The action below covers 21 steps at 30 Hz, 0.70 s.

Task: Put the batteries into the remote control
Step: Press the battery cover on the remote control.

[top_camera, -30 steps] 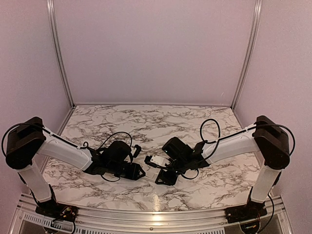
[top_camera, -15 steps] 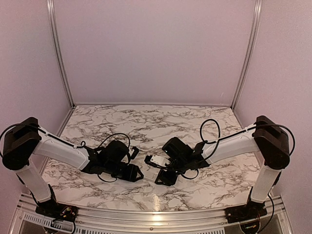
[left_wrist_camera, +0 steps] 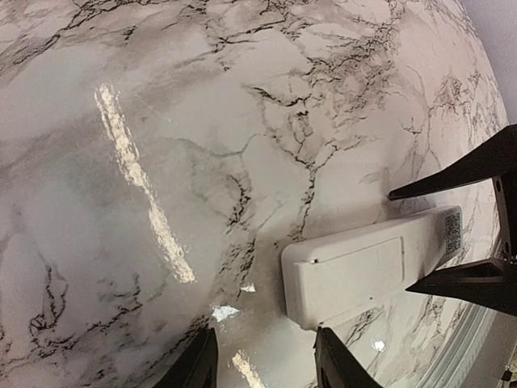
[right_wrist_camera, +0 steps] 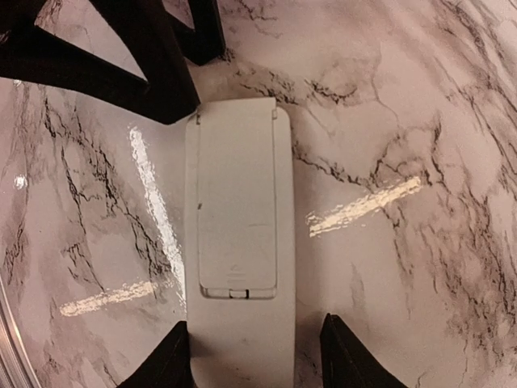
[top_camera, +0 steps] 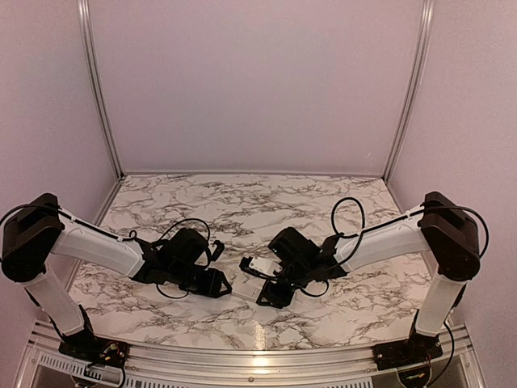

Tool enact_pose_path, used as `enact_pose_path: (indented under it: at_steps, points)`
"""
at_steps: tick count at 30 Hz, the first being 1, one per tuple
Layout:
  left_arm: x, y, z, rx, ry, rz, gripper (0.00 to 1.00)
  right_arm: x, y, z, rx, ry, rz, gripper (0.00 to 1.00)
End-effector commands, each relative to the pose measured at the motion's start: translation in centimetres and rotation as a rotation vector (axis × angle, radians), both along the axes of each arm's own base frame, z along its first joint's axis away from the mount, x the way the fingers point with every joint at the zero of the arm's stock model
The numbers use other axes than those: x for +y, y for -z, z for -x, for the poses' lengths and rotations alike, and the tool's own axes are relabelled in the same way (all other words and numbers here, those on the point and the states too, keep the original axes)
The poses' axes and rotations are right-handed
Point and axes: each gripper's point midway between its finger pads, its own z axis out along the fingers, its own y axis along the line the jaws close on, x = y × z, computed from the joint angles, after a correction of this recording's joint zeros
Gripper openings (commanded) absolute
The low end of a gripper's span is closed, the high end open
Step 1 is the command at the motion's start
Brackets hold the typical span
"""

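The remote control (right_wrist_camera: 238, 242) lies flat on the marble tabletop (top_camera: 242, 202), near the front and middle, right between the two arms, and it's back side up: plain white shell, with the long battery cover (right_wrist_camera: 237, 202) shut and a small latch tab (right_wrist_camera: 237, 293) at the end nearest the right wrist. That same end carries a little label (left_wrist_camera: 451, 234) with dark print, possibly a code square, far too small to read. The right gripper (right_wrist_camera: 254, 323) straddles that end with its jaws spread a bit wider than the remote: one black finger sits right at the remote's long edge, while the other shows a sliver of marble between itself and the plastic. So it's around the remote, not pinching it. Opposite it, the left gripper (left_wrist_camera: 262, 331) hangs low over the tabletop just short of the remote's other end, jaws moderately parted with only bare marble between the tips. Its dark fingers fill the top left corner of the right wrist view, close beside the remote's far corner. Bright streaks of glare run across the glossy surface on either side.
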Motion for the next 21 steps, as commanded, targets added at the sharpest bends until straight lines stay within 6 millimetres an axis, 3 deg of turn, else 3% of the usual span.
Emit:
enact_pose_path:
  at_steps: [1,13,21]
  points:
    - [0.1,-0.9,-0.2,-0.019,0.009,0.017,0.41,0.6,-0.2,-0.4,-0.022,-0.010,0.011,0.51]
    - [-1.5,-3.2,-1.3,-0.071,0.024,0.088,0.36,2.2,-1.0,-1.2,-0.040,-0.037,-0.010,0.53]
    - [-1.3,-3.5,-1.4,-0.068,0.015,0.098,0.39,2.7,-0.9,-0.9,-0.020,-0.067,-0.019,0.56]
